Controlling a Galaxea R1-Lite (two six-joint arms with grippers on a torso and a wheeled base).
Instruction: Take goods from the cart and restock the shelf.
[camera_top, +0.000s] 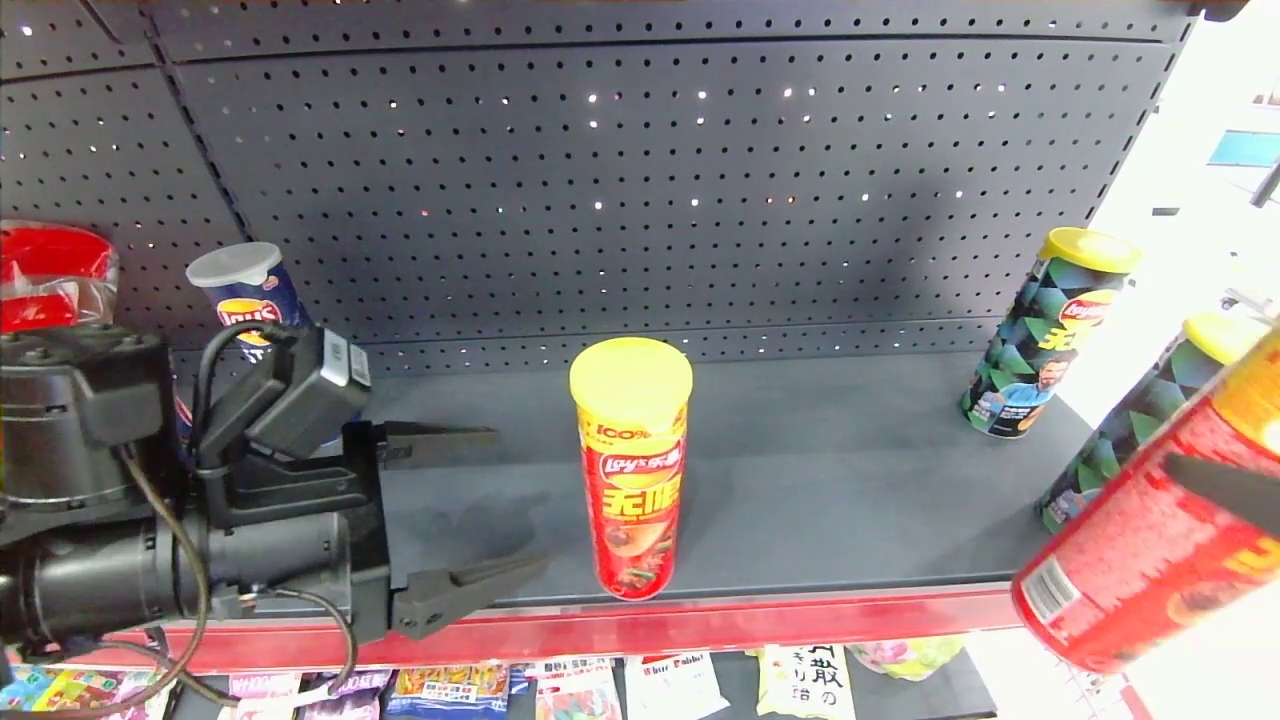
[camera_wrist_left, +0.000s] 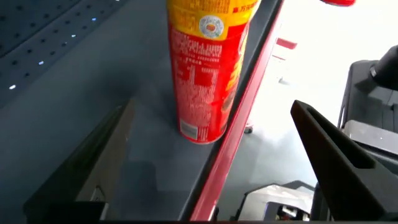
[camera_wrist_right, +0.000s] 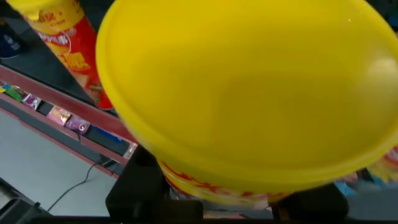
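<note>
Shelf edge (camera_top: 800, 612): upright red can (camera_top: 632, 480) just beyond spread left claw (camera_top: 520, 498); tilted red can (camera_top: 1130, 560) pinched in right claw (camera_top: 1215, 500).

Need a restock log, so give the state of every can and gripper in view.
standing red can: upright near the shelf front edge, lid on, ungripped.
held red can: tilted, lid on, clamped.
blue can: upright, back left, lid on.
green can: upright, right side, lid on.
second green can: lid on, footing unclear.
left gripper: fingers open, empty.
right gripper: shut on held red can.
</note>
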